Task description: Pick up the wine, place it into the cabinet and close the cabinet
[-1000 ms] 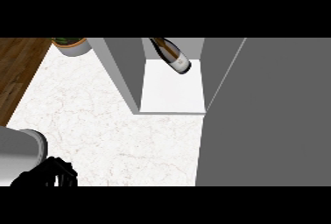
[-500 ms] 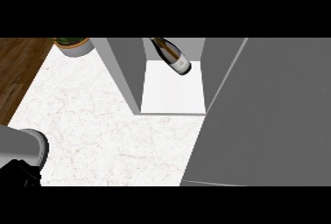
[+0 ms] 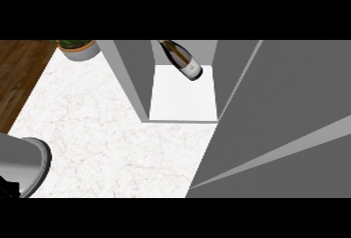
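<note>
I see the wine bottle (image 3: 182, 60) inside the open cabinet (image 3: 130, 74), leaning on its white shelf (image 3: 182, 100) near the back, free of either hand. The grey door (image 3: 288, 116) fills the right of the view over the marble bench (image 3: 103, 135). Only a dark sliver of my left hand (image 3: 7, 188) shows at the lower left edge beside its grey forearm (image 3: 24, 162); I cannot tell how its fingers stand, and a potted plant (image 3: 79, 48) sits at the bench's far corner.

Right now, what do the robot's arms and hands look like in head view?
Only the left arm shows: a smooth, rounded light-grey forearm with a cylindrical casing, at the lower left edge. Just a sliver of the black left hand is visible below it, too little to describe. No cables or markings show. The right arm and hand are out of view.
</note>
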`<state>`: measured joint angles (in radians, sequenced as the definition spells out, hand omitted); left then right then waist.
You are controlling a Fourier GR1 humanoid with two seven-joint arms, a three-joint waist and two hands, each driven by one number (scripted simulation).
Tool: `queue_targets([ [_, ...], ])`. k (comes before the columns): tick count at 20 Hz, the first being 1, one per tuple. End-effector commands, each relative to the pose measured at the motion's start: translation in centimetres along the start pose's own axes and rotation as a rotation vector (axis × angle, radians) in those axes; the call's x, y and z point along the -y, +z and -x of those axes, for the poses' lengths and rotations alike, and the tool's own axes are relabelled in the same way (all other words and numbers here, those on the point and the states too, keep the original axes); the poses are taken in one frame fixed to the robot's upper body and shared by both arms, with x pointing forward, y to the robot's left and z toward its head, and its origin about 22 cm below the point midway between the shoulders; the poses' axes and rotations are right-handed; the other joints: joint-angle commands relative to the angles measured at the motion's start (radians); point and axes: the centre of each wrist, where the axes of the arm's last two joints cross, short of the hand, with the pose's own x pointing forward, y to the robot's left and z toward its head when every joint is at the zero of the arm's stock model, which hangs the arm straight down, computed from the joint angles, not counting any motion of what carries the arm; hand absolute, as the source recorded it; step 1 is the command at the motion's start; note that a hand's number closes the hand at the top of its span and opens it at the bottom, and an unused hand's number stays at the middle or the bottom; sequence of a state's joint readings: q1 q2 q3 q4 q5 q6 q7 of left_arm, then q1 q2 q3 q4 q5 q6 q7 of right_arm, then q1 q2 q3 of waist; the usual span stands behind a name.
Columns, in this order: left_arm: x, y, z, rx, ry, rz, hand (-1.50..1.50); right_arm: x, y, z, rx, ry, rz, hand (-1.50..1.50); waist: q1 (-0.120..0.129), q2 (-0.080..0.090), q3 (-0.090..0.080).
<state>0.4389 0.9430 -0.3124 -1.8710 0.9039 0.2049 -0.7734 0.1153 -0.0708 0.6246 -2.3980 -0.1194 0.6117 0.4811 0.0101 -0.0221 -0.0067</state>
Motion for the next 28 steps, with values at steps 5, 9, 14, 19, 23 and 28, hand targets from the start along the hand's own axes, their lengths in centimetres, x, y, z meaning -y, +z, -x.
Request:
queue_targets([
  [5,-1.7,-0.5,-0.7,0.006,0.005,0.000,1.50,-3.3,-4.1,-0.5,0.063,-0.069,-0.025,1.50,0.013,0.007,-0.001],
  [9,-2.0,0.1,-0.7,0.007,0.006,0.020,1.50,-3.1,-4.5,-0.1,0.066,-0.067,-0.028,1.50,0.038,0.004,-0.004],
  [14,-2.5,-0.5,-1.0,0.005,0.027,0.046,1.50,-2.7,-4.8,0.1,0.076,-0.085,-0.017,1.50,0.046,0.012,-0.005],
  [19,-2.6,-0.6,-1.1,0.011,0.039,0.057,1.50,-1.9,-5.0,0.6,0.083,-0.088,0.009,1.50,0.059,0.018,-0.006],
  [23,-3.0,-0.8,-1.3,0.019,0.037,0.068,1.50,-1.5,-5.1,1.7,0.061,-0.129,0.028,1.50,0.080,0.028,-0.007],
  [28,-2.9,-1.0,-1.5,0.019,0.054,0.093,1.50,-0.3,-4.7,1.4,0.078,-0.101,0.080,1.50,0.093,0.032,-0.009],
])
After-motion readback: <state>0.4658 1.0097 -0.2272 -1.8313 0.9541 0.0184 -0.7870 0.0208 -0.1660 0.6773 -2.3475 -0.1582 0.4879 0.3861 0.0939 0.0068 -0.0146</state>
